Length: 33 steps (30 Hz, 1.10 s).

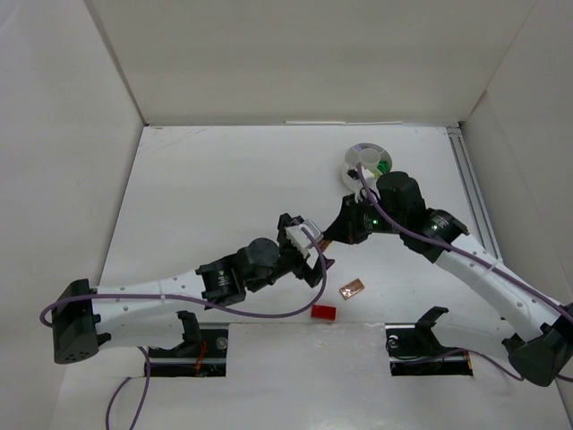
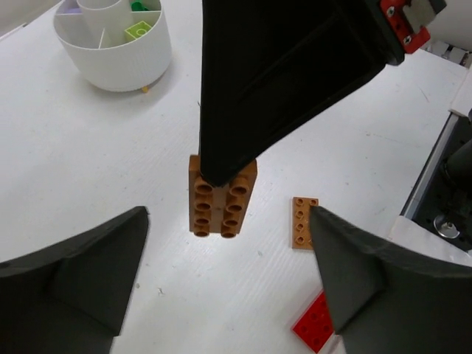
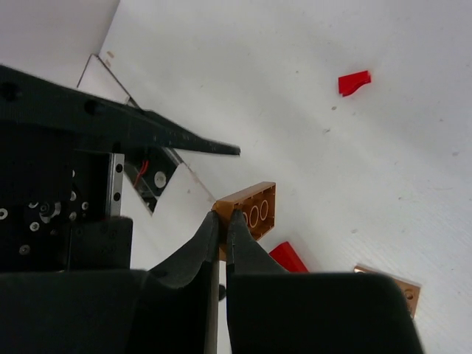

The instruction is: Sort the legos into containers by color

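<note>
White table (image 1: 224, 179) under right pincer (image 1: 333, 235). White panel walls: back wall (image 1: 304, 54) beyond it, left wall (image 1: 54, 161) far left of it, right wall (image 1: 528, 134) to its right. Metal rail (image 1: 470, 193) on table edge, right of it. Even light, soft shadows.

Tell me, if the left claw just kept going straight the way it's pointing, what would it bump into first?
Most likely the brown brick, which is pinched in the right claw directly ahead of the open left claw. How far ahead it sits is hard to judge.
</note>
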Each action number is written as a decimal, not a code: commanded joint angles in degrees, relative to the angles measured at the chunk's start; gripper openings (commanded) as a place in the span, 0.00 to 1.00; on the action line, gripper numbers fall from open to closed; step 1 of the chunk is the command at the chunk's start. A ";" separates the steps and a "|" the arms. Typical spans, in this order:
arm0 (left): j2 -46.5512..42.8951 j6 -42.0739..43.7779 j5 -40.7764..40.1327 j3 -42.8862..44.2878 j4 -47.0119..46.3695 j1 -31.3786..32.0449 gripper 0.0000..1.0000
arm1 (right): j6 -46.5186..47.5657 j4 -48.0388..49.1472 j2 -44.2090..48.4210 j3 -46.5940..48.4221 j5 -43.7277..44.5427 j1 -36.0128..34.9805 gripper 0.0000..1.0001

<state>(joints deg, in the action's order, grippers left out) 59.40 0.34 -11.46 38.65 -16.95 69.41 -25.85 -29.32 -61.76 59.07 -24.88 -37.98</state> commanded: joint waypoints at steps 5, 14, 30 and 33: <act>-5.16 -2.61 -4.34 0.55 -1.24 0.20 1.00 | 2.29 -0.91 -0.46 7.11 9.13 -0.61 0.00; -12.99 -24.38 -12.45 -1.92 8.94 -4.35 1.00 | 8.26 1.63 -7.30 11.33 6.78 15.72 0.00; 8.46 -25.30 27.12 8.19 10.97 -42.34 1.00 | 14.68 6.65 -34.04 32.59 -0.08 31.47 0.00; 9.69 -24.08 25.80 9.85 11.59 -42.34 1.00 | 15.30 6.65 -36.76 34.88 1.32 31.99 0.00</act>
<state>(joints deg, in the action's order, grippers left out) 69.71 -25.54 11.75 44.34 -3.60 26.98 -12.29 -25.65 -97.71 90.06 -23.44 -6.83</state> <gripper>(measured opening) 0.997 0.046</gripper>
